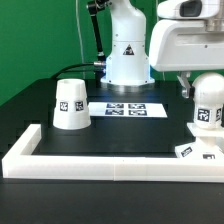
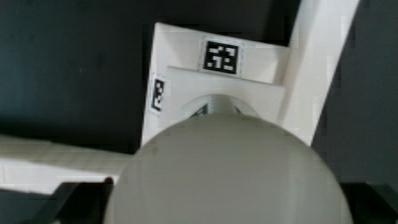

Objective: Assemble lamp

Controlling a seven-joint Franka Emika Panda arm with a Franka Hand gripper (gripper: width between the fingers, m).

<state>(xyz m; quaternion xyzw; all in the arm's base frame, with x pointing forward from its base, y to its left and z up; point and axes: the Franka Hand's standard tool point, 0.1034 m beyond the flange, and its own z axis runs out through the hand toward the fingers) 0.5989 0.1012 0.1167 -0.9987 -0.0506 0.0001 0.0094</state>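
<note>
One hand (image 2: 222, 205) gripping bulb (image 1: 207, 103) above base (image 1: 200, 152), shade (image 1: 70, 103) well apart, marker board (image 1: 128, 108) between.

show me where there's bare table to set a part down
Free: the black tabletop between the flat white marker board and the long white front bar. Crowded: the exterior view's right, around the rounded white plastic bulb and flat square white base.

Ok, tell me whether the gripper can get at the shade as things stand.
Probably not yet: the gripper looks shut on the bulb, above the base. The shade stands in the open at the exterior view's left, nothing standing around it, so the way seems free once the bulb is released.
</note>
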